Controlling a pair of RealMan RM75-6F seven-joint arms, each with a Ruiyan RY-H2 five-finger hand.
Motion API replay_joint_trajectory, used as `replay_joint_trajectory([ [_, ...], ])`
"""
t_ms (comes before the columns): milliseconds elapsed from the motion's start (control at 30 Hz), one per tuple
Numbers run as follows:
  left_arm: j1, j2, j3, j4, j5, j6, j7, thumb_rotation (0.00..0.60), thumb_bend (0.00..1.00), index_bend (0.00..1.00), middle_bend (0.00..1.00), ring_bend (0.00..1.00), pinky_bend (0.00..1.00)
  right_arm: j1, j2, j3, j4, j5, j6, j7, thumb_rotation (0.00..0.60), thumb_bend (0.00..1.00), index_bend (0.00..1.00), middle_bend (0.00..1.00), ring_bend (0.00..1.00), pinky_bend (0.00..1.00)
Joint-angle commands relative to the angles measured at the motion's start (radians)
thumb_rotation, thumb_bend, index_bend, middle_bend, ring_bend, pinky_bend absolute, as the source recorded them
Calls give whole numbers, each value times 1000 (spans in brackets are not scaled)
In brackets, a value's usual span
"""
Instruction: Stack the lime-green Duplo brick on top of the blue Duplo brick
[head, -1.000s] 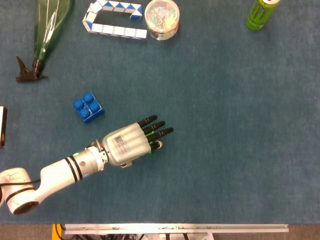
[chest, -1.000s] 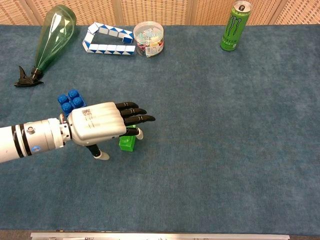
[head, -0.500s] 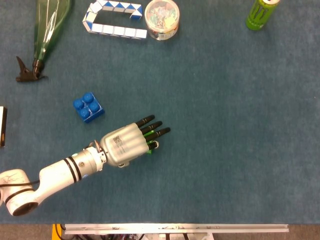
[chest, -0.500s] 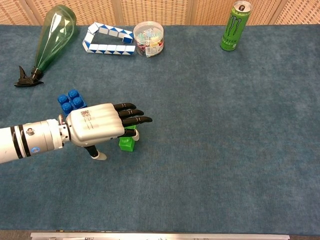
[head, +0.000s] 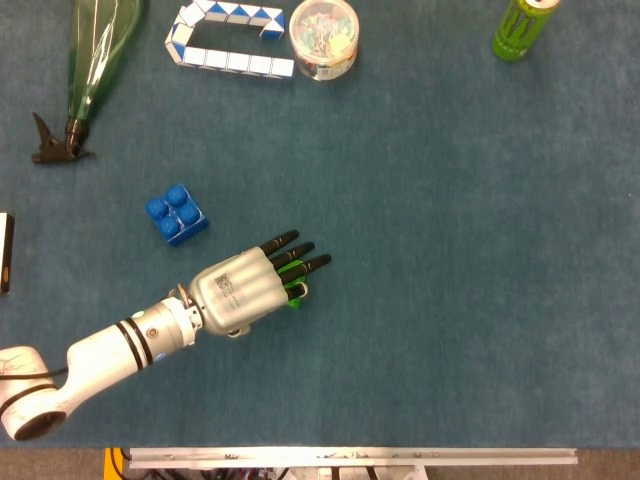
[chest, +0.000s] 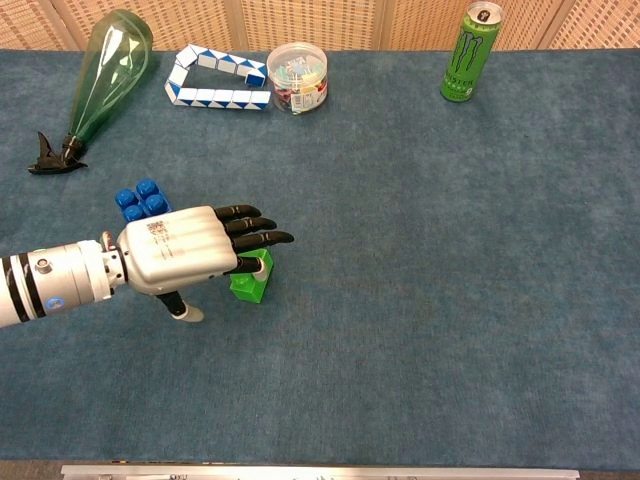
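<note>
So the left hand (chest: 180, 252) was reaching in from the left edge, palm down, with its black fingers (chest: 258, 238) stretched out over the lime-green Duplo brick (chest: 250, 282). In the chest view the brick sat on the blue tabletop (chest: 450, 300) right under the fingertips, and one finger and the thumb looked like they were down beside it, but honestly I couldn't tell whether the fingers were actually grasping it or just touching it. From the head view the hand (head: 238, 291) covered most of the brick (head: 293, 283), so only little slivers of green showed between and under the fingers. The blue Duplo brick (head: 176, 214) was sitting on the tabletop up and to the left of the hand, near it but apart, studs up; in the chest view the blue one (chest: 140, 200) peeked out just behind the back of the hand. So the green one wasn't on the blue one at that point. The right hand didn't show in either view. Along the far edge there was a green plastic bottle (chest: 104, 72) lying on its side with a dark cap end, a blue and white folding snake puzzle (chest: 215, 82), a round clear tub (chest: 298, 76) full of colourful bits, and a green energy drink can (chest: 466, 52) standing upright off to the right.
</note>
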Motion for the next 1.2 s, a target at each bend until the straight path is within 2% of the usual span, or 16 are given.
replay_joint_trajectory([
  [33,4,3,1,-2,1,5,-1,600,0,286,0,0,68,-1,1,0,-1,-1,2,2,600,71,549,389,305,302],
  [533,24,-8,1,13,-2,24,-47,600,0,282,0,0,68,-22,22,-10,-8,-28,34,17,600,70,549,389,305,301],
  [1200,46,-14,18,17,26,54,-67,600,0,281,0,0,68,-22,41,-24,-12,-45,19,18,600,71,548,389,305,301],
])
